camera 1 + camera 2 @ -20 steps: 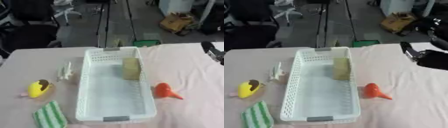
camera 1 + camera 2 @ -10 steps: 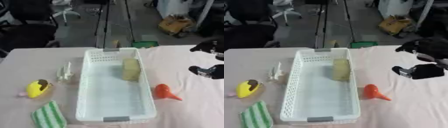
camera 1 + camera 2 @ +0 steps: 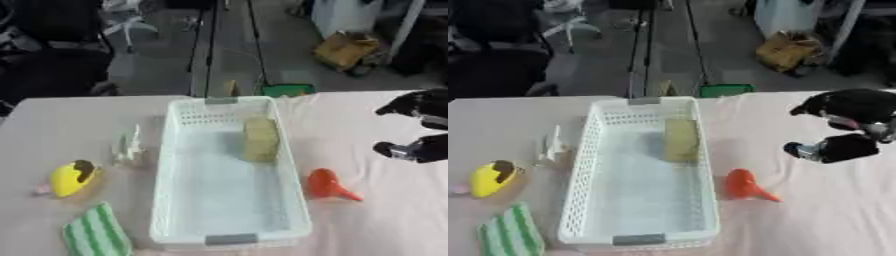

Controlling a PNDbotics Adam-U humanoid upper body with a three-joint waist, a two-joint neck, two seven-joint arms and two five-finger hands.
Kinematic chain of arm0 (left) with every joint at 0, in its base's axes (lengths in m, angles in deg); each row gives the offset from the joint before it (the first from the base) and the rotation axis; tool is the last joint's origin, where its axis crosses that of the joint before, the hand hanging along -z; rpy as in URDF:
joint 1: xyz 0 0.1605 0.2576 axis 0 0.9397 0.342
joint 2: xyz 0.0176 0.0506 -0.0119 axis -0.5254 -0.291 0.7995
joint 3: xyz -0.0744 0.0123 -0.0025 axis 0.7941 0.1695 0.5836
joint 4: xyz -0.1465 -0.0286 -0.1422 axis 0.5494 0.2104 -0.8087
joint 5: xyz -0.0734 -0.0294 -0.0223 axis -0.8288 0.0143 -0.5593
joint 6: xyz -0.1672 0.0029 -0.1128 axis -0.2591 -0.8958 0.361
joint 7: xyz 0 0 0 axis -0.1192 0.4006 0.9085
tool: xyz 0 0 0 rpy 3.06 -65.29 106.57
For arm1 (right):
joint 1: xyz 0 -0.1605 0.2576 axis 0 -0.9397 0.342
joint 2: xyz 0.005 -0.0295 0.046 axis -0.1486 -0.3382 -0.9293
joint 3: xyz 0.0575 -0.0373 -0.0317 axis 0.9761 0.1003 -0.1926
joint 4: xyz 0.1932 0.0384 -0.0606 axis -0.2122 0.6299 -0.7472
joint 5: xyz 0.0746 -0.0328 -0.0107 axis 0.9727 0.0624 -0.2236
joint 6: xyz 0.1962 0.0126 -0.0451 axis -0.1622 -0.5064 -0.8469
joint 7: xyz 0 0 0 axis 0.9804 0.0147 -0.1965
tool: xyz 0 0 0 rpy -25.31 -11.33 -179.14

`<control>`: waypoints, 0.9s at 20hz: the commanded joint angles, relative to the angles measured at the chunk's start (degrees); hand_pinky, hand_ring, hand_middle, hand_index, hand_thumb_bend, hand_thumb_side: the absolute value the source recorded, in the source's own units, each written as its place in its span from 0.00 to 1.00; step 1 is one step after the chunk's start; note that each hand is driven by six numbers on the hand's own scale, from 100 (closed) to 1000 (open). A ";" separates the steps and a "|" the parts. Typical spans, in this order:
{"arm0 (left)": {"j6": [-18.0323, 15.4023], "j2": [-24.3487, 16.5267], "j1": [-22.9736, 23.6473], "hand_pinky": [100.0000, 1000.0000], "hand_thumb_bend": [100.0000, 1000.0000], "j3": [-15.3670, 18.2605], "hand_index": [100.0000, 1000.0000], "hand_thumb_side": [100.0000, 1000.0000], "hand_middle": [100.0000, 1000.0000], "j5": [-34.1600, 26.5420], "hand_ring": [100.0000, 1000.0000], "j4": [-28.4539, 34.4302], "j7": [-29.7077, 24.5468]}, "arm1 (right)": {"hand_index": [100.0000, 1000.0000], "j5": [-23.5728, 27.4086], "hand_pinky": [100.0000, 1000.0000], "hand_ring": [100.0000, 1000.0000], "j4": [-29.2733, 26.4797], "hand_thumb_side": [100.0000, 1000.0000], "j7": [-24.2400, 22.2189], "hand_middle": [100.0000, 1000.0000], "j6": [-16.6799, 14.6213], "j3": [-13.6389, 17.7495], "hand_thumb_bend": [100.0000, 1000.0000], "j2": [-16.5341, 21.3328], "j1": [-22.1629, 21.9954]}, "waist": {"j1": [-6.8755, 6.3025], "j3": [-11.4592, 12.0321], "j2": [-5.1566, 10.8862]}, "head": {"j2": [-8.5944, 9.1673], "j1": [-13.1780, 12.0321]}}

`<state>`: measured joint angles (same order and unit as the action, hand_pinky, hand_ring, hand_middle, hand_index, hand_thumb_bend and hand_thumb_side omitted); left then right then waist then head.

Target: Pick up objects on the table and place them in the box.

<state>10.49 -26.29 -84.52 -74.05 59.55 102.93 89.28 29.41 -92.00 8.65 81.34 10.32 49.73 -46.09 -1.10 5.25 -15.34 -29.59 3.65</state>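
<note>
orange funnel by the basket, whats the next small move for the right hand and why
Probably lower the right hand down and toward the orange funnel. The hand hovers open, holding nothing, right of the white basket, and the funnel lies on the table nearest it, outside the basket.

On my desk point(image 3: 52, 120): white box point(image 3: 229, 239), orange funnel point(image 3: 325, 184) nearest the fingers point(image 3: 802, 149), yellow object point(image 3: 70, 178), striped cloth point(image 3: 94, 236), whitish piece point(image 3: 129, 147) beyond.

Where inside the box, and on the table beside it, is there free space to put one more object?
Inside the white box, the near part is bare; only a tan block sits at the far right. The table's right side beyond the orange funnel is free, under the right hand. The left side is crowded: white object, yellow toy, green striped cloth.
</note>
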 commanded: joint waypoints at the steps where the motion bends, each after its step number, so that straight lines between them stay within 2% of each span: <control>1: 0.00 -1.69 -0.99 0.95 0.27 0.07 0.92 1.00 0.91 -0.21 0.97 0.84 -0.18 | 0.97 -0.58 0.92 0.95 1.93 1.00 0.24 0.86 -0.67 -0.59 0.45 0.22 1.61 | 0.12 0.17 1.31 | 0.75 0.30; 6: 0.09 -1.61 -0.96 0.95 0.27 0.04 0.92 1.00 0.91 -0.22 0.97 0.84 -0.25 | 0.95 0.77 0.91 0.95 3.75 1.00 1.25 0.85 -0.05 -2.22 0.49 -1.71 3.18 | 0.15 0.29 1.28 | 0.85 0.57; 10: 0.10 -1.66 -1.03 0.95 0.27 0.04 0.92 1.00 0.91 -0.21 0.97 0.84 -0.29 | 0.96 3.66 0.91 0.95 1.52 1.00 2.44 0.85 1.60 -3.15 0.47 -1.29 2.64 | 0.22 0.40 1.25 | 0.89 0.76; 18: 0.13 -1.32 -1.21 0.95 0.27 -0.10 0.91 1.00 0.90 -0.29 0.97 0.84 -0.56 | 0.95 7.84 0.92 0.96 -2.90 1.00 1.81 0.85 4.78 -5.16 0.48 -1.73 1.29 | 0.34 0.70 1.25 | 1.02 0.99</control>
<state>10.67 -26.29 -84.75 -74.37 59.50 102.93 88.96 36.50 -93.62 10.32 85.47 4.78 46.85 -45.30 -0.88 5.92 -15.24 -29.12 4.55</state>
